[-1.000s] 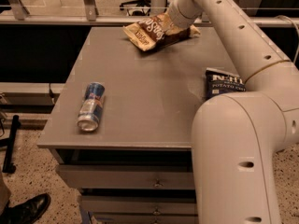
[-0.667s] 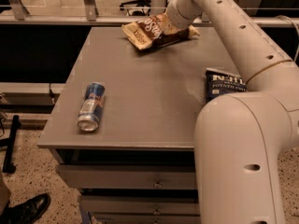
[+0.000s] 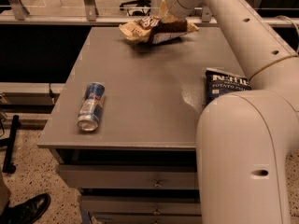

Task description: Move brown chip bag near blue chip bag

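The brown chip bag [image 3: 156,28], dark brown with tan ends, hangs just above the far edge of the grey table [image 3: 149,87], with its shadow on the top below it. My gripper [image 3: 164,18] is at the bag's upper right and is shut on it; the wrist hides most of the fingers. The blue chip bag [image 3: 223,84], navy with white "potato chips" lettering, lies flat at the table's right side. My arm's large white body hides its near part. The two bags are well apart.
A blue and silver drink can [image 3: 91,106] lies on its side near the table's front left. My arm [image 3: 243,139] fills the right foreground. A railing and an office chair stand behind the table. Drawers sit under the tabletop.
The brown chip bag has come up off the table in my gripper and now hangs more level. The can and the blue bag have not moved.
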{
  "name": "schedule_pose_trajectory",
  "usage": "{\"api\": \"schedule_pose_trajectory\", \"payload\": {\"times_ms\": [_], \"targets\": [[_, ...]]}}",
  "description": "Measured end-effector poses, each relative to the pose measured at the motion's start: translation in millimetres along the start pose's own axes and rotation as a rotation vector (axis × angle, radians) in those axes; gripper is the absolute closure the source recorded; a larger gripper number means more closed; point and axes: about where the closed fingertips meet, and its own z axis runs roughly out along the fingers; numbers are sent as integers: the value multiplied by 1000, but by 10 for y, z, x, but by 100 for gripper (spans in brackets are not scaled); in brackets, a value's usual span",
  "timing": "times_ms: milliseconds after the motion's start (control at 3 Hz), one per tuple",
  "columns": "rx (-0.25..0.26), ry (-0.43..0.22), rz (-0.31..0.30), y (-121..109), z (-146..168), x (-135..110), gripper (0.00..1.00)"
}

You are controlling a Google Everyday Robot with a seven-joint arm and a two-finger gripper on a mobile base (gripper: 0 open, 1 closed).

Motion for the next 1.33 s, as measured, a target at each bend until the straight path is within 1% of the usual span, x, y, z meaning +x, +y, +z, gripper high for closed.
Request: {"api": "schedule_pose_trajectory", "payload": {"times_ms": [333, 667, 1000, 1333], "targets": [[-10, 54, 22, 34, -153, 177, 100], [-35, 111, 72, 218, -411, 375, 100], [-67, 182, 159, 561, -878, 463, 100], [-86, 225, 232, 810, -1189, 344, 100]]}}
